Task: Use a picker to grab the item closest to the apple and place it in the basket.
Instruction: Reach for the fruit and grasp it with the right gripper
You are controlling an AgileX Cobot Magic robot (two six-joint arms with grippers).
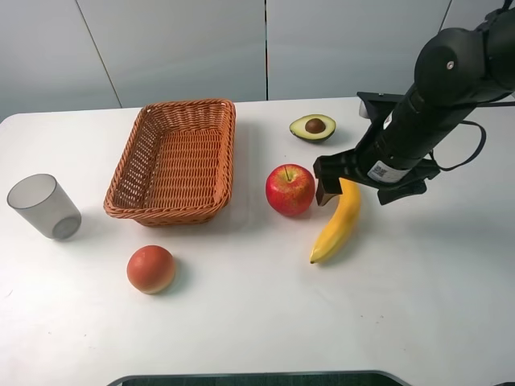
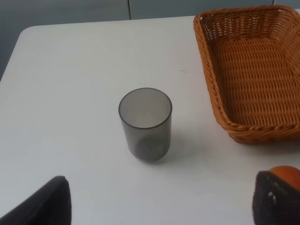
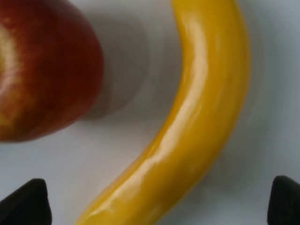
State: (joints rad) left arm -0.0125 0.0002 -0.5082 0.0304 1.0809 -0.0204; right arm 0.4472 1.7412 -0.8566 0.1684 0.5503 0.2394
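Our right gripper (image 1: 360, 186) hangs low over the banana (image 1: 336, 229), jaws spread wide on either side of the fruit and gripping nothing. The banana lies flat on the desk (image 1: 257, 322), right of the middle, just beside the apple (image 1: 290, 190) but not touching it. The basket (image 1: 165, 215) sits left of the apple, toward the far edge. Our left gripper (image 2: 159, 208) is wide open too and empty, facing the grey cup (image 2: 145, 124) near the left edge
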